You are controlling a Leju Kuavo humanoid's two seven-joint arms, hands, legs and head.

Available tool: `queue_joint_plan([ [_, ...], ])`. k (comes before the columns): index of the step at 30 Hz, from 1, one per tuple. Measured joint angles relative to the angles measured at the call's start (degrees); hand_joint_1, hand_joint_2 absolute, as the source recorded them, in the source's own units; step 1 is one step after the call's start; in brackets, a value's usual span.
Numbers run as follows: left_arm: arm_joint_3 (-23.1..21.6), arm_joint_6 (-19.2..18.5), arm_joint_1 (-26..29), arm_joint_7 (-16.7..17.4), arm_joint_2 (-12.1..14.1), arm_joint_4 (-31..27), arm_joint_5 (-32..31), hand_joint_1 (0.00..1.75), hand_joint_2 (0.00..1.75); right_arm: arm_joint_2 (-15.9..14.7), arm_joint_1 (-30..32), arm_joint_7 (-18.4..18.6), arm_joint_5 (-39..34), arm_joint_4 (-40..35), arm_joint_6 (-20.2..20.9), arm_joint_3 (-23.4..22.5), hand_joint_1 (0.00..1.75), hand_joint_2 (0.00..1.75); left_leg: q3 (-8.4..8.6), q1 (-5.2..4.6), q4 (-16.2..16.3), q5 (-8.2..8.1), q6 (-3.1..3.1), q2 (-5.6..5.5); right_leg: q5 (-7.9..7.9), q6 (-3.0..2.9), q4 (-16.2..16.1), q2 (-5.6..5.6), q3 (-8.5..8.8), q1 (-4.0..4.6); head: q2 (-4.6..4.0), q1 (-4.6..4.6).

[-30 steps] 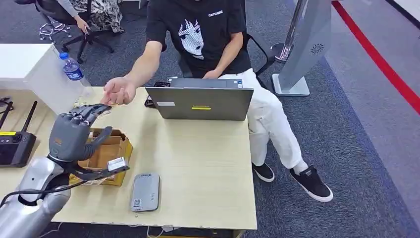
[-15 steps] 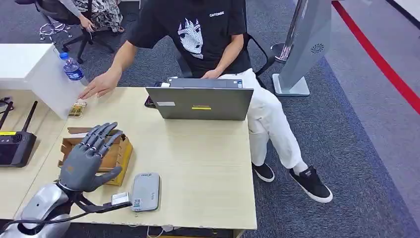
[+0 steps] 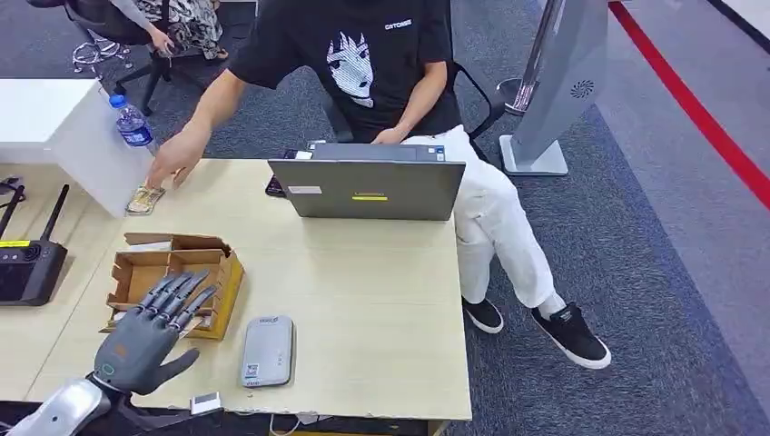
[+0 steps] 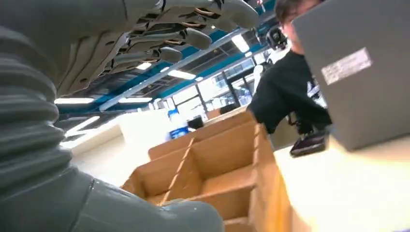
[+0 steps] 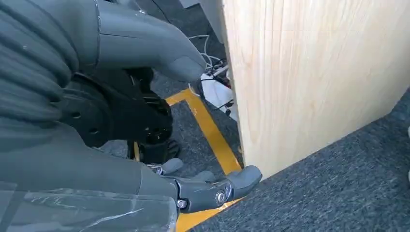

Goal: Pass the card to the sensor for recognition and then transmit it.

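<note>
Grey and spread, holding nothing, the robot's left hand (image 3: 145, 336) hovers low at the near edge of the pale wooden counter (image 3: 381, 300), its fingertips over the open brown cardboard divider box (image 3: 172, 277). Just right of that hand lies the flat grey rounded card reader (image 3: 267, 351). Far beyond the hand, the small yellowish card (image 3: 143, 198) rests under a seated person's fingers (image 3: 172, 163). The right hand (image 5: 193, 186) hangs beside the counter's side, fingers loosely curled, empty. Judging by this, the handover looks complete; next likely calls for fetching another card.
</note>
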Motion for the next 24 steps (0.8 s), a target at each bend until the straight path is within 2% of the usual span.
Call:
queue_joint_plan([
  [10, 2.03, 0.17, 1.35, 2.19, 0.83, 2.25, -1.07, 0.0, 1.75, 0.17, 0.13, 0.46, 1.14, -0.83, -0.04, -1.86, 0.0, 1.75, 0.0, 0.0, 0.0, 0.0, 0.0, 0.0, 0.0, 0.0, 0.0, 0.0, 0.0, 0.0, 0.0, -0.02],
  [24, 3.04, 0.5, 0.03, 2.27, -0.02, 7.54, -1.29, 0.0, 1.75, 0.39, -0.05, 0.83, 1.95, -1.14, -0.07, -2.38, 0.0, 1.75, 0.0, 0.0, 0.0, 0.01, 0.0, 0.0, 0.0, 0.0, 0.0, 0.0, 0.0, 0.0, 0.0, 0.0],
])
